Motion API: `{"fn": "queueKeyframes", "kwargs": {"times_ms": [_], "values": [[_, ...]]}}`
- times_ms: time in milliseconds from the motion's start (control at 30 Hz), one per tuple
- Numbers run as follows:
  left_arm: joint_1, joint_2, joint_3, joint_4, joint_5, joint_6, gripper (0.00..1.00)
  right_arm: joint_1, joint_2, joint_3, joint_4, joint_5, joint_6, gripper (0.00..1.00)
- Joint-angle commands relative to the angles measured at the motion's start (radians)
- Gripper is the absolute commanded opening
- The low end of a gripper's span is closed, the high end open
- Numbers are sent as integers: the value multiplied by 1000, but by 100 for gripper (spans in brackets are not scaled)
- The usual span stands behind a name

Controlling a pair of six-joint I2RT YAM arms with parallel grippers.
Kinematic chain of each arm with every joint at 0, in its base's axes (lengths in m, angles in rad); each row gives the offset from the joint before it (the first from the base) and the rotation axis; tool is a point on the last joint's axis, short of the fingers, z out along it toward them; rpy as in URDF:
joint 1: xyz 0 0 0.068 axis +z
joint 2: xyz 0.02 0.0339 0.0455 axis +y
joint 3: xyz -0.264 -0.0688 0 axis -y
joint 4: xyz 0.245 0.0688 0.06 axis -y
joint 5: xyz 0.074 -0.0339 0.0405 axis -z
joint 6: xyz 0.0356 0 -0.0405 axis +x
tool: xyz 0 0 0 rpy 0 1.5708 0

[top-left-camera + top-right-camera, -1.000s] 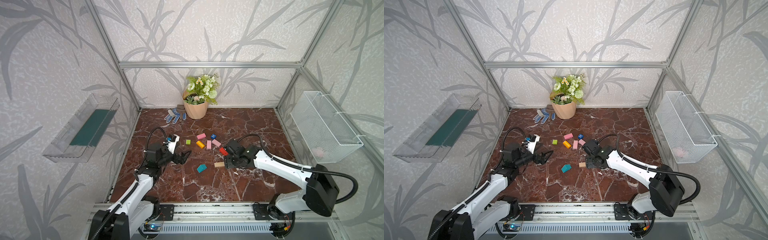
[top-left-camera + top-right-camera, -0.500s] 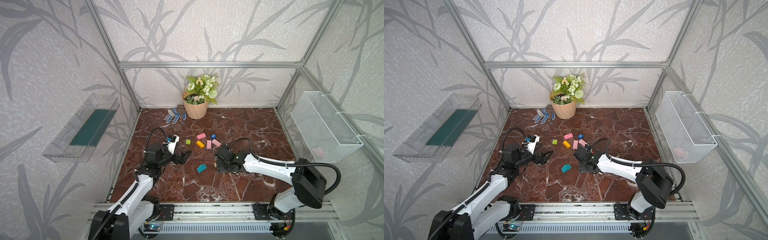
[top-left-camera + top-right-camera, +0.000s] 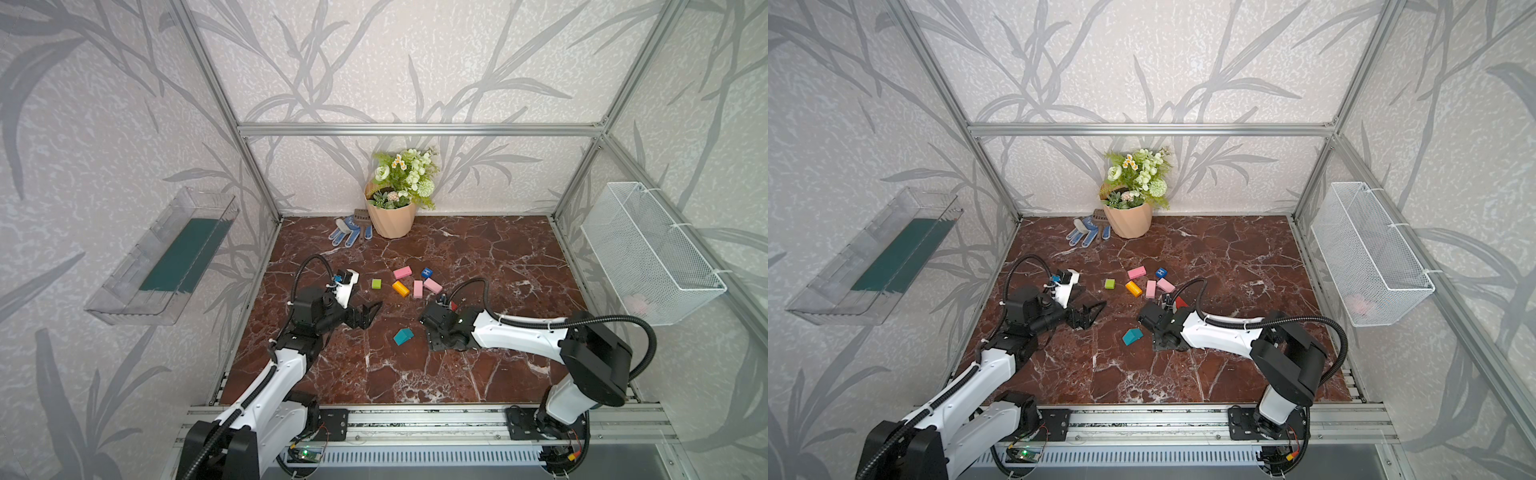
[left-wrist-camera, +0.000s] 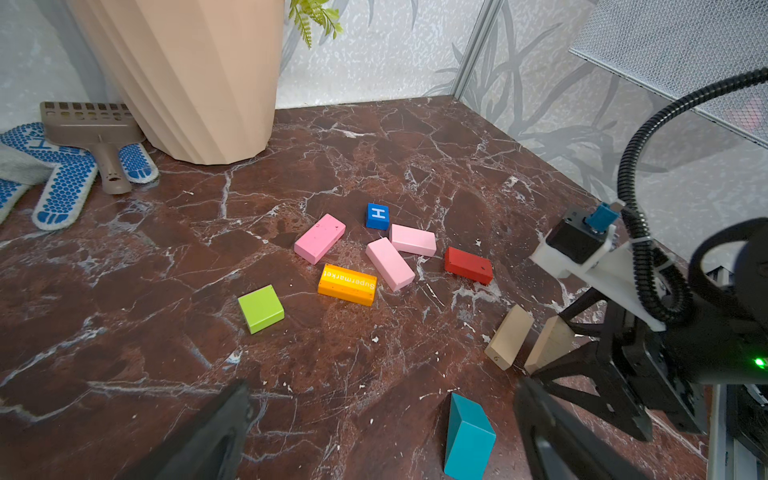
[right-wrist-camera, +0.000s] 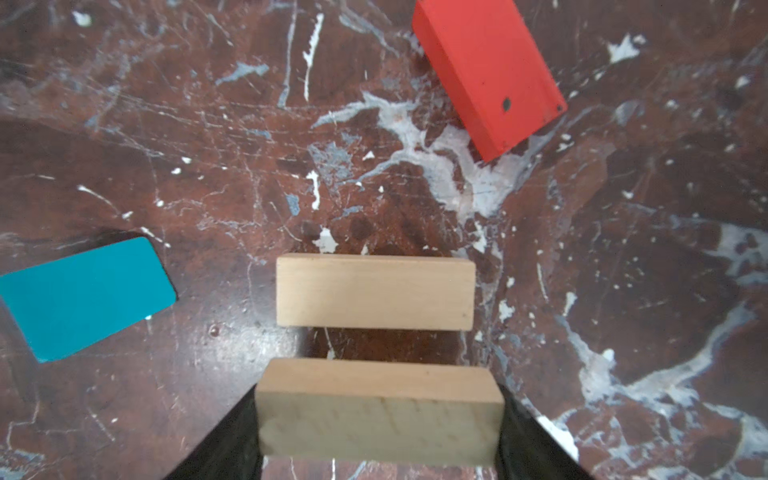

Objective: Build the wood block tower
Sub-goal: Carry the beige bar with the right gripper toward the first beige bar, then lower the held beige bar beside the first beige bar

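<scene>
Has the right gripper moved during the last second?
Yes. The right gripper has shifted left in both top views, closer to the teal piece, holding a tan block.

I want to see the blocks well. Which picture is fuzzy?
Right wrist view: the tan block nearest the lens is fuzzy, the red block sharper. Left wrist view: the wood blocks are sharp, the black fingers at the edge blurred. Both top views: clear, but blocks tiny.

Tan block (image 5: 378, 411) (faint grain), teal block (image 5: 83, 297)
</scene>
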Motion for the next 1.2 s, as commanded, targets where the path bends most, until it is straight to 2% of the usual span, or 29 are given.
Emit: {"fn": "queueKeyframes", "kwargs": {"times_ms": [0, 233, 433, 667, 1167], "values": [[-4, -5, -2, 19, -3, 18, 99, 17, -70, -40, 0, 56, 15, 50], [-5, -7, -5, 21, -4, 18, 99, 17, -18, -79, 43, 0, 26, 50], [-5, -15, -8, 22, 1, 21, 99, 17, 94, -25, 58, -32, 12, 49], [-5, -21, -12, 22, 0, 22, 99, 17, 172, 18, 43, -19, 16, 49], [-7, -33, -21, 28, -3, 20, 99, 17, 117, -30, 25, 28, 41, 49]]}}
